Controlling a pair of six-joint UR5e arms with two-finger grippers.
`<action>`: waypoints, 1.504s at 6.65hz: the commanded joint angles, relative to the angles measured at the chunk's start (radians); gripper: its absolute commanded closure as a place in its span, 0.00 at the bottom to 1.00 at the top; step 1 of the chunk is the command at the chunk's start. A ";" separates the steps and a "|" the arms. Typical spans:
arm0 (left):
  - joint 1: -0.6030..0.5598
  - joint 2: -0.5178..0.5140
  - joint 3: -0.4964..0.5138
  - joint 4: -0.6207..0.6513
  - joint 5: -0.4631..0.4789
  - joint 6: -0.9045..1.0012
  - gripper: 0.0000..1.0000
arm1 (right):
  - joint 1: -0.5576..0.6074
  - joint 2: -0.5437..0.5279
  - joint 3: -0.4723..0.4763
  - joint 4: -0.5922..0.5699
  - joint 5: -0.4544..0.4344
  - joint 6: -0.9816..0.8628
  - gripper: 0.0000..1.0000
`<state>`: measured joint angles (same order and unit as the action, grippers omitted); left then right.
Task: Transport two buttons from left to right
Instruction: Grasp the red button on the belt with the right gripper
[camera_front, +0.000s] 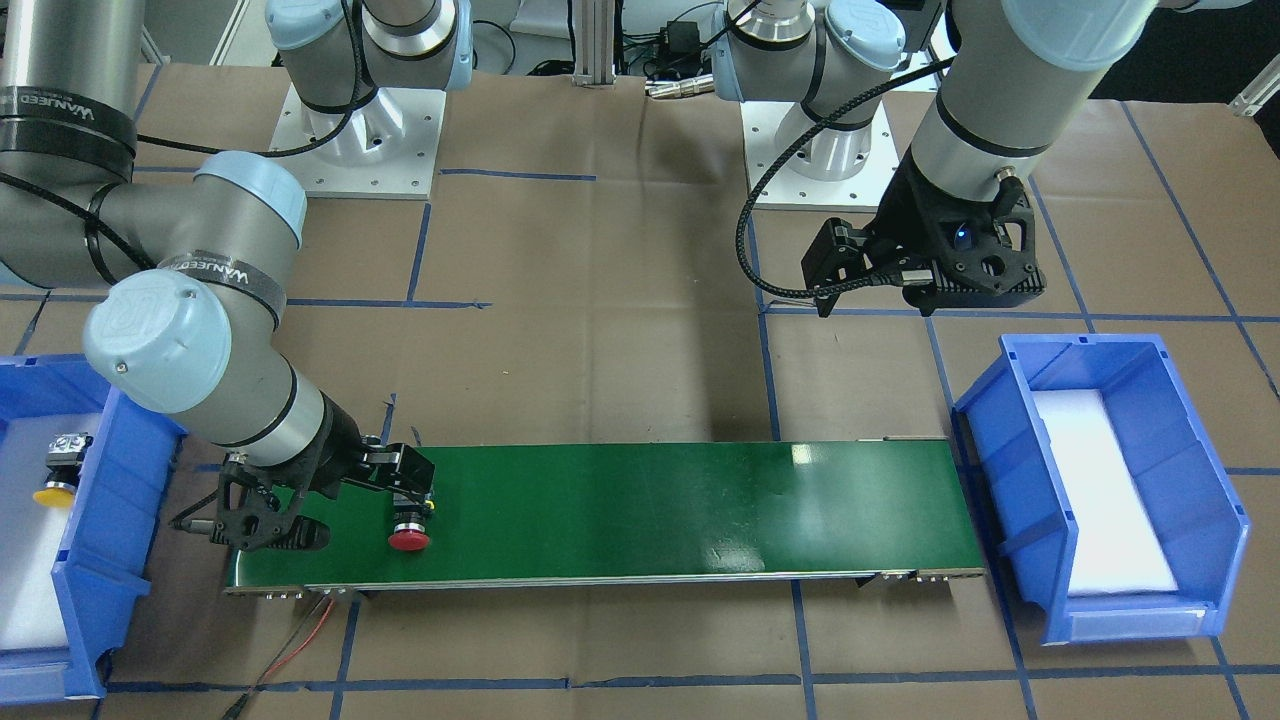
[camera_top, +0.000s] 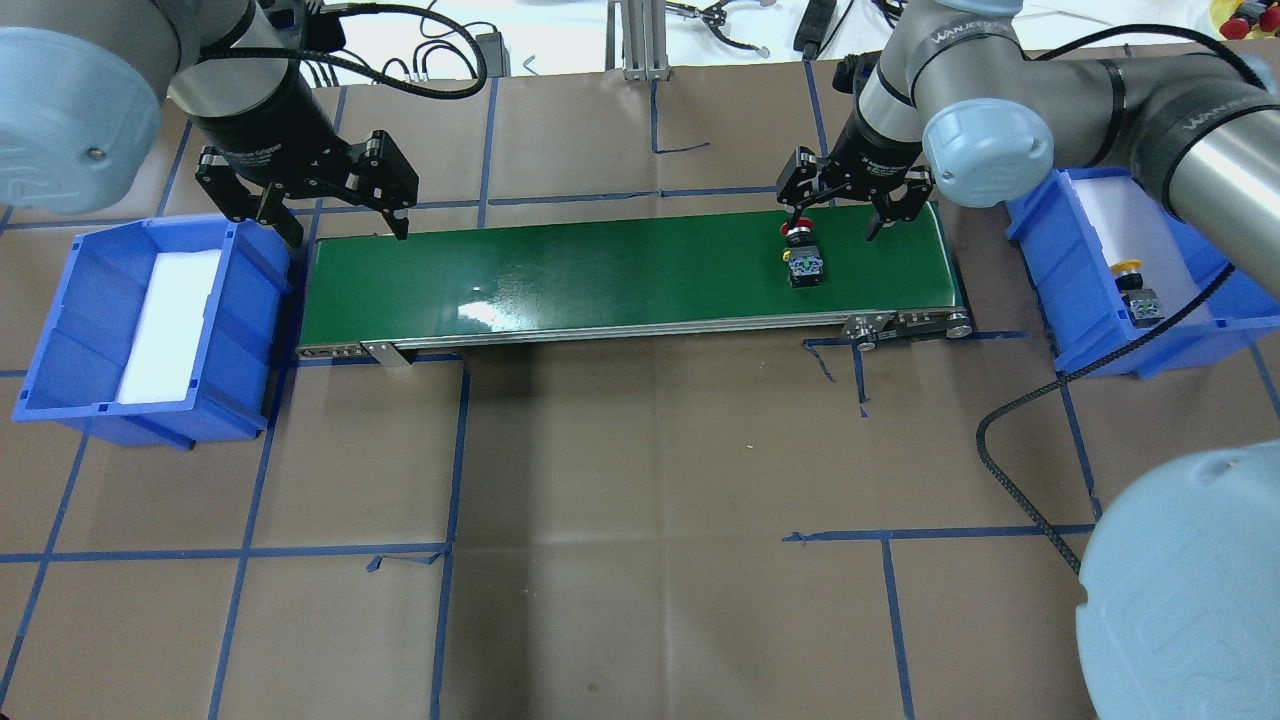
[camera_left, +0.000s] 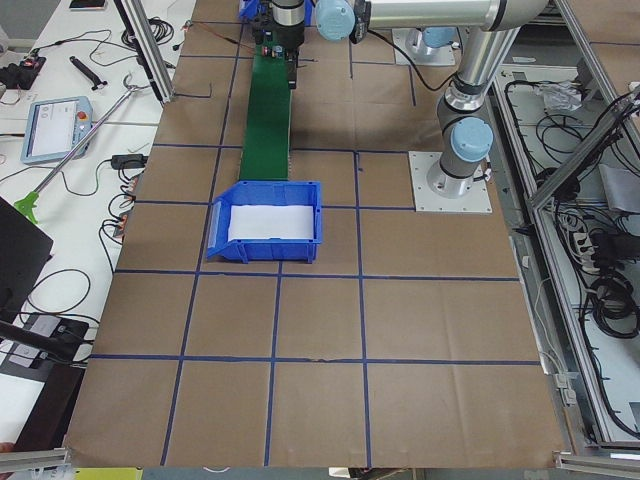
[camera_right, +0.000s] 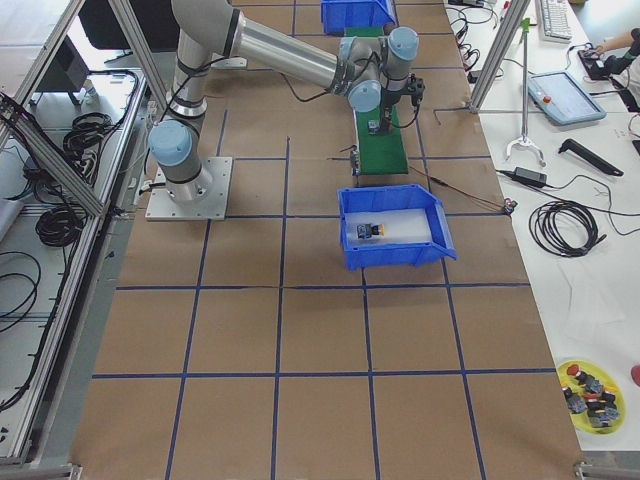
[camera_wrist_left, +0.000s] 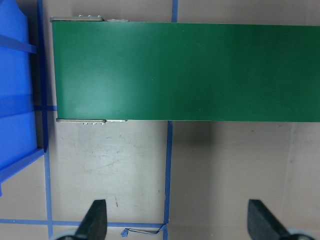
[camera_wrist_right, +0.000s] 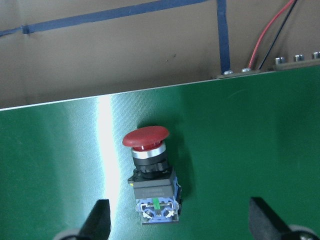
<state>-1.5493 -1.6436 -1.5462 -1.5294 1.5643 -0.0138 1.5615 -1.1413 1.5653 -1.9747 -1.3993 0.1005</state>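
Red button (camera_top: 800, 252) lying on its side near the right end of the green belt (camera_top: 600, 275), right end effector (camera_top: 835, 218) spread wide over it, gripping nothing, yellow button (camera_top: 1135, 288) lying in the right blue bin (camera_top: 1045, 280), left end effector (camera_top: 348, 235) wide open over the table beside the belt's left part

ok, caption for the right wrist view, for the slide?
Open right gripper over the red button lying on its side on the green belt.

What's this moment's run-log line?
red button: lying on belt, right end | yellow button: in right bin | right gripper: open above red button | left gripper: open
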 joint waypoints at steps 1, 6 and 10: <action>0.000 -0.002 0.000 0.000 0.000 0.000 0.00 | 0.000 0.035 0.004 -0.001 -0.013 -0.001 0.04; 0.000 0.001 0.000 0.000 0.000 0.000 0.00 | -0.001 0.046 0.035 0.011 -0.093 -0.011 0.53; 0.000 0.001 0.000 0.000 0.000 0.000 0.00 | -0.017 0.012 -0.039 0.042 -0.253 -0.074 0.94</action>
<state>-1.5493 -1.6429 -1.5463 -1.5294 1.5647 -0.0137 1.5542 -1.1155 1.5584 -1.9519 -1.6210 0.0426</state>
